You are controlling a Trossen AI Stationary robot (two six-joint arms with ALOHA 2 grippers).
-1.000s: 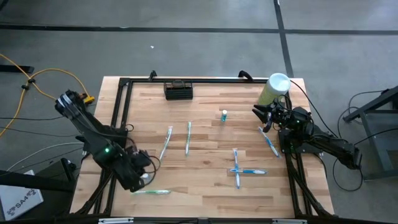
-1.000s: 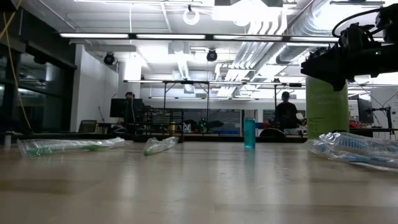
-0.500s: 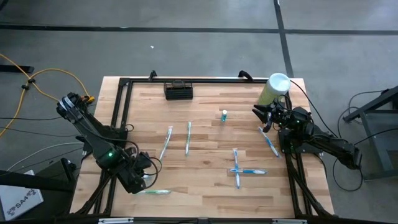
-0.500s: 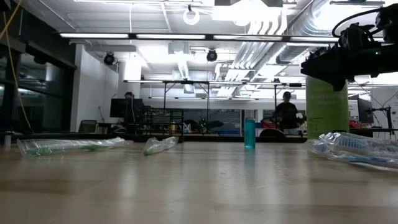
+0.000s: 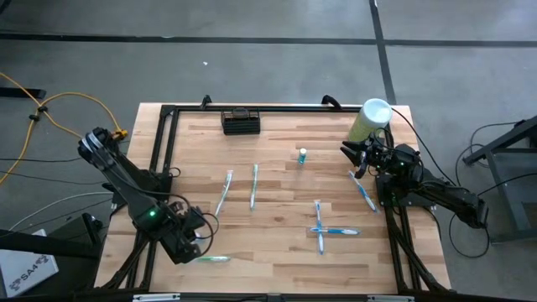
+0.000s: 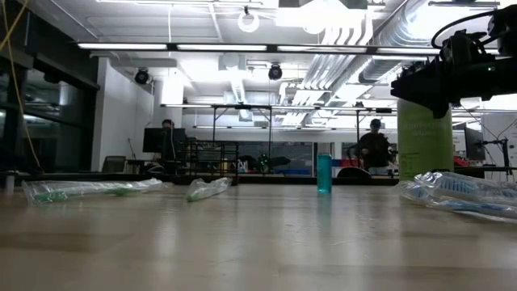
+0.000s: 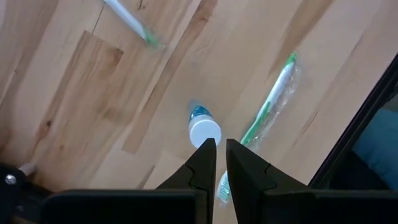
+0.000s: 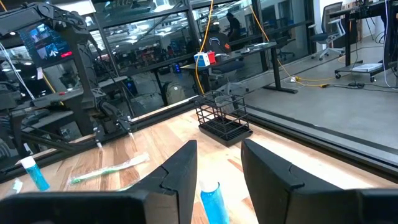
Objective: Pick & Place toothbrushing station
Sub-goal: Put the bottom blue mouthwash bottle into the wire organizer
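Note:
The black slotted holder [image 5: 241,122] stands on its base at the table's far edge, left of centre; it also shows in the right wrist view [image 8: 225,119]. No gripper is near it. My left gripper [image 5: 190,244] hovers near the table's near left corner, its fingers almost together [image 7: 220,149], above a small white-capped bottle [image 7: 204,129] and a wrapped green toothbrush [image 7: 268,102]. My right gripper [image 5: 356,156] is open and empty [image 8: 219,163] at the far right, beside the pale green cylinder [image 5: 372,120].
Several wrapped toothbrushes lie on the table: two at centre left [image 5: 225,191] [image 5: 254,184], a crossed pair [image 5: 321,227], one by my right gripper [image 5: 362,190], one at the near left [image 5: 205,259]. A small blue bottle [image 5: 301,155] stands between my right gripper and the holder.
My left arm has shifted a little toward the table's near edge, its gripper staying over the near left corner. Nothing on the table has moved.

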